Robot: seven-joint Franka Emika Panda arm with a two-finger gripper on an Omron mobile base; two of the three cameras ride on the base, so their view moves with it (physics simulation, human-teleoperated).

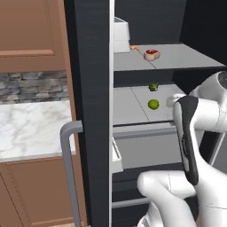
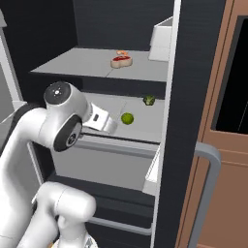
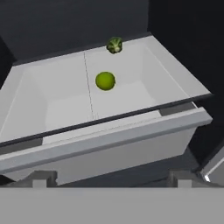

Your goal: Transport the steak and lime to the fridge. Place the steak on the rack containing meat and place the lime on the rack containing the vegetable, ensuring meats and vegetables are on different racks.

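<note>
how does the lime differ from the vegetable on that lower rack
The lime is smooth, round and bright yellow-green; the vegetable is knobbly and darker green. The lime lies nearer the rack's front edge, the vegetable farther back. Both are small, about alike in size, and rest apart on the rack containing the vegetable.

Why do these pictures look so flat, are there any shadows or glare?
Left base view: even rendered light, no glare; the lime casts hardly any shadow. Right base view: fridge back wall dark, steak small and soft. Hand view: lower rack shaded faintly, nothing blurred.
</note>
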